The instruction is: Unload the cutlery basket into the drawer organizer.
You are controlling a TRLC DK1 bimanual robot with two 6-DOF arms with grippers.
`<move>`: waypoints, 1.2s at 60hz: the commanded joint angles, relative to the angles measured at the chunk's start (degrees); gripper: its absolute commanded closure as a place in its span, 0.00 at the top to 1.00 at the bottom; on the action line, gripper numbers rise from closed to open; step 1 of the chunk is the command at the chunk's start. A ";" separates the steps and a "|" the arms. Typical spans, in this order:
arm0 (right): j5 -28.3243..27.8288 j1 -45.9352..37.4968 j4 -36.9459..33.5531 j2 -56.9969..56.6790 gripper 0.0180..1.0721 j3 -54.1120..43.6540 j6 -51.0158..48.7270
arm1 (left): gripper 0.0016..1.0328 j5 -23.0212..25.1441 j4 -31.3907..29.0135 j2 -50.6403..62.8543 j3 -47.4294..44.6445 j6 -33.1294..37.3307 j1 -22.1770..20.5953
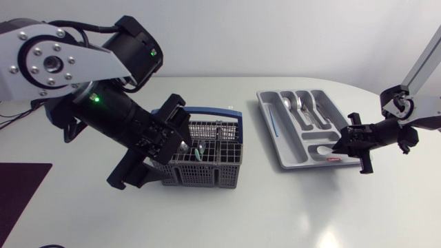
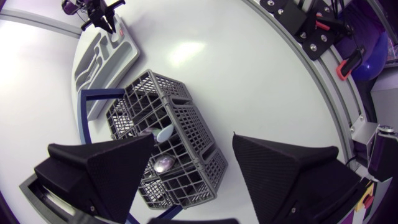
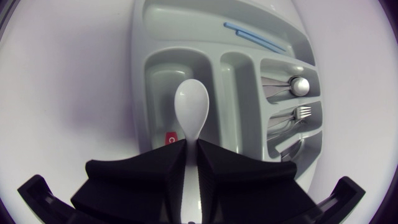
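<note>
- White, smooth table [image 1: 289, 213]: carries all the items. In the left wrist view it shows a soft glare patch beyond the basket. Its far edge curves round at the right.
- A dark mat [image 1: 21, 189] lies at the table's left edge, well apart from the basket.
- Cutlery basket [image 1: 213, 176]: grey plastic grid with a blue handle [image 1: 227, 114]. It stands upright near the middle of the table, to the left of the drawer organizer and apart from it.
- Basket contents: a metal spoon [image 2: 163, 164] and a pale handle [image 2: 164, 132] show in its compartments.
- Drawer organizer [image 1: 293, 148]: grey tray, flat on the table's right half, set at an angle.
- Organizer contents: a metal spoon bowl [image 3: 299, 85] and a fork [image 3: 301, 112] lie in separate side-by-side compartments. Two thin blue sticks lie in the long compartment.
- Left gripper [image 2: 194, 140]: positioned above the basket. Its fingers are spread wide and hold nothing.
- Right gripper [image 3: 191, 155]: positioned over the organizer's near end. Its fingers are clamped from both sides on the handle of a white spoon [image 3: 191, 106].
- The white spoon's bowl points ahead of the fingers, over a compartment beside a small red label [image 3: 171, 138]. Contact with the compartment floor cannot be determined.
</note>
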 commanded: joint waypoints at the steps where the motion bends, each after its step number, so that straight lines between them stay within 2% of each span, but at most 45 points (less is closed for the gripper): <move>1: 1.09 0.64 0.41 2.15 0.14 1.87 -3.66 | 0.84 -0.84 0.78 1.82 -1.36 3.91 -0.64; 5: 1.70 0.99 0.49 2.33 0.16 2.14 -4.28 | 0.84 -1.54 1.48 1.90 -1.45 5.23 -0.99; 7: 1.79 1.08 0.58 2.24 0.23 2.22 -4.28 | 0.84 -1.63 2.01 1.99 -1.45 5.32 -1.25; 12: 2.49 1.25 1.55 1.97 0.47 2.14 -4.19 | 0.84 -1.80 2.80 2.17 -1.45 5.93 -1.34; 21: 2.49 1.17 1.90 -2.07 0.65 1.26 -3.75 | 0.82 -1.98 3.42 2.17 -1.89 7.07 -1.61; 30: 0.91 0.90 0.84 -8.92 0.69 -0.41 -2.26 | 0.81 -2.77 5.17 1.90 -3.21 8.22 -1.52; 45: -1.72 1.08 0.58 -22.20 0.70 -9.47 0.21 | 0.66 -2.95 5.61 2.78 -2.15 9.54 -1.25; 55: -4.27 2.04 0.14 -31.86 0.70 -16.41 2.75 | 0.66 -3.38 8.25 3.75 -2.94 11.91 -1.25; 59: -4.36 2.84 -0.12 -35.47 0.70 -19.31 3.55 | 0.59 -4.18 10.01 4.28 -3.21 14.02 -1.17; 67: -4.80 4.77 -0.39 -40.83 0.70 -23.09 5.39 | 0.57 -5.58 10.53 6.48 -2.94 16.65 -0.64; 72: -4.71 6.88 -0.39 -43.73 0.70 -24.76 7.68 | 0.46 -5.67 10.80 7.62 -2.77 18.24 -0.64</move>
